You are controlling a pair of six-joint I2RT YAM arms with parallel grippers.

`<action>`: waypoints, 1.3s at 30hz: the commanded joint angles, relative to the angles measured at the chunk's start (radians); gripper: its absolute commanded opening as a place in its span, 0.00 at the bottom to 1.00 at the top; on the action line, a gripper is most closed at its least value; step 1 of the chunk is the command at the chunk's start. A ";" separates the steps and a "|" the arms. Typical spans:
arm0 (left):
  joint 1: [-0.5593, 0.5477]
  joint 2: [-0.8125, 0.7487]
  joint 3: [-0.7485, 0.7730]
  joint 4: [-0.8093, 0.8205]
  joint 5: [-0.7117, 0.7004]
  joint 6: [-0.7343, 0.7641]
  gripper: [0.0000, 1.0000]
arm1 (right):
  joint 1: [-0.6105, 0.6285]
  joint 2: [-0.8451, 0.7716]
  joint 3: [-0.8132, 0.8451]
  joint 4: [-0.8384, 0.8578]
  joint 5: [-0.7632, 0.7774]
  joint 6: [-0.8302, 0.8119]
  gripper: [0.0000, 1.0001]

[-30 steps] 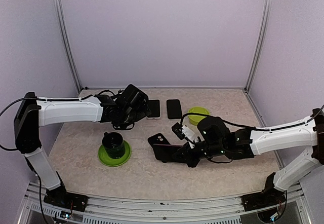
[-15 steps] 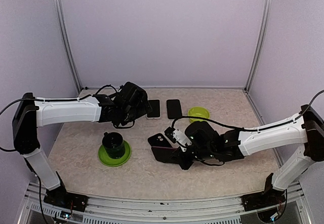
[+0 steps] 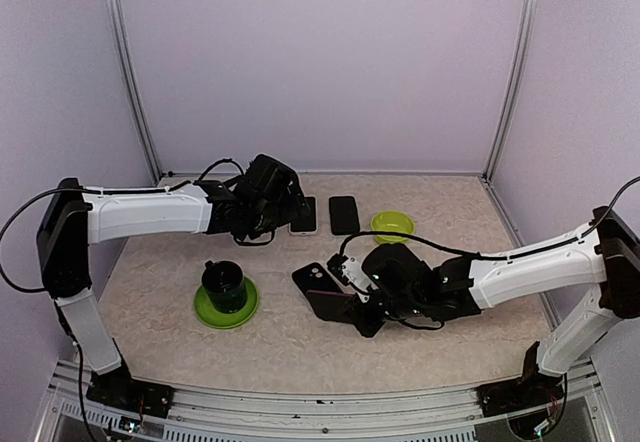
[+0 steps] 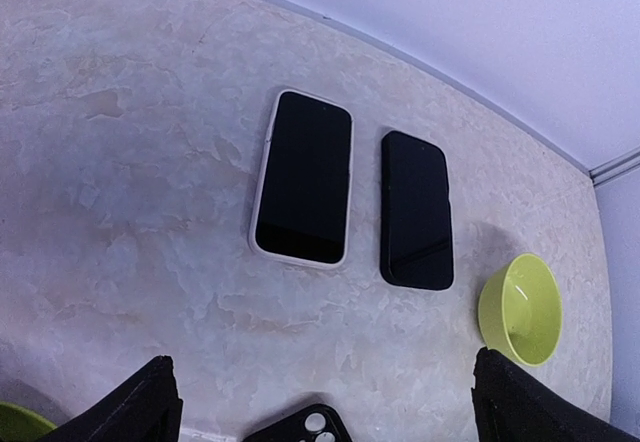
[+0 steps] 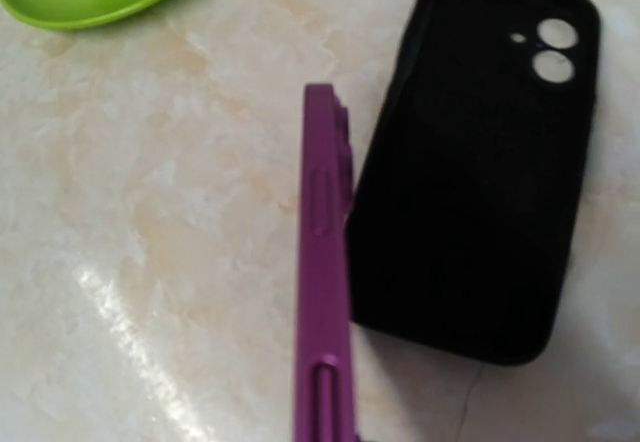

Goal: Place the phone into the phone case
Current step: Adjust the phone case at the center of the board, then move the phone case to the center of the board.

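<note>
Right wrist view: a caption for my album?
A purple phone held on edge beside the empty black case.

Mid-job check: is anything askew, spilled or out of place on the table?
The purple phone is up on its long edge, gripped in the right claw. It sits alongside the black case rather than flat inside it. The case itself lies flat on the table. Nothing looks spilled or damaged.

You will see that the phone (image 5: 325,262) is purple; the phone case (image 5: 480,162) is plain black; the table (image 4: 120,182) is beige with a pale marbled pattern; the bowl (image 4: 520,307) and the saucer (image 3: 236,318) are lime green; the cup (image 3: 223,282) is dark; the rimmed handset (image 4: 303,177) has a black screen and a whitish border; the second handset (image 4: 416,209) is all black; the walls (image 3: 320,62) are pale lilac.
</note>
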 commanded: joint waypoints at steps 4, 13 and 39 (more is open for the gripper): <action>0.007 0.116 0.073 0.002 0.045 0.045 0.99 | 0.006 -0.044 0.048 -0.115 0.193 -0.006 0.00; 0.005 0.203 0.095 0.031 0.117 0.072 0.99 | 0.006 -0.143 0.036 -0.187 0.281 -0.015 0.00; -0.022 0.287 -0.020 0.232 0.391 0.117 0.99 | -0.132 -0.536 -0.151 -0.067 0.119 0.223 0.00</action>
